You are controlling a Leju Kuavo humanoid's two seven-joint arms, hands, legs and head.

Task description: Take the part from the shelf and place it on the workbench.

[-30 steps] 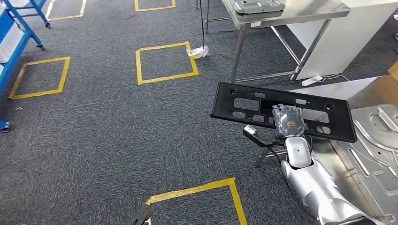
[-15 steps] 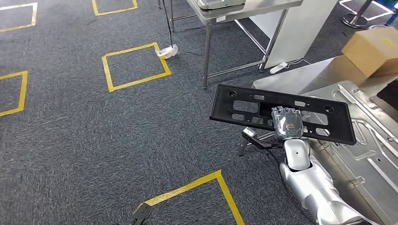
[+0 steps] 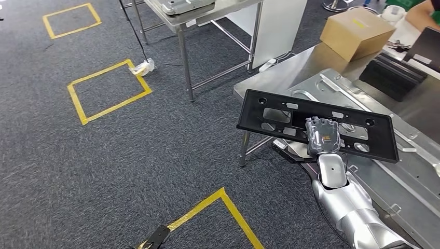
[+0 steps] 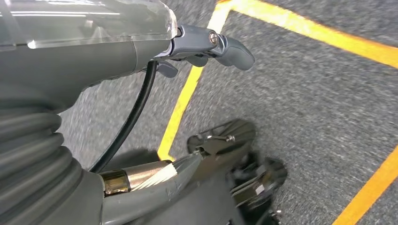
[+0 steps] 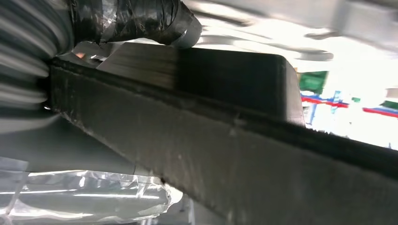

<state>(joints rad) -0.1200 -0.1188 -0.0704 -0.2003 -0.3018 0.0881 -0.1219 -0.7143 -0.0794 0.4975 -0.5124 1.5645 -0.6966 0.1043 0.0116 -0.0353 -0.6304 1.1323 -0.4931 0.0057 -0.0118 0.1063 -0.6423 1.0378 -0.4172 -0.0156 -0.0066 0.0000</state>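
Note:
A long black plastic part (image 3: pixel 270 114) with several cut-outs is held flat by my right hand (image 3: pixel 322 136), which grips its near edge at about the middle. The part hangs over the near left corner of the steel workbench (image 3: pixel 270 78), partly above the carpet. In the right wrist view the part's dark edge (image 5: pixel 234 154) runs across close to the camera. My left hand (image 4: pixel 206 44) hangs over the carpet, its fingers loosely curled with nothing in them.
A large pressed metal sheet (image 3: pixel 415 176) lies on the workbench under and beyond the part. A cardboard box (image 3: pixel 357 32) and a black block (image 3: pixel 392 78) sit farther back. A second steel table (image 3: pixel 207 21) stands at the upper left. Yellow tape squares (image 3: pixel 109 91) mark the carpet.
The camera has turned right, so the workbench, box and metal sheet have come further into view and the floor squares slid left. The right hand still holds the black part the same way.

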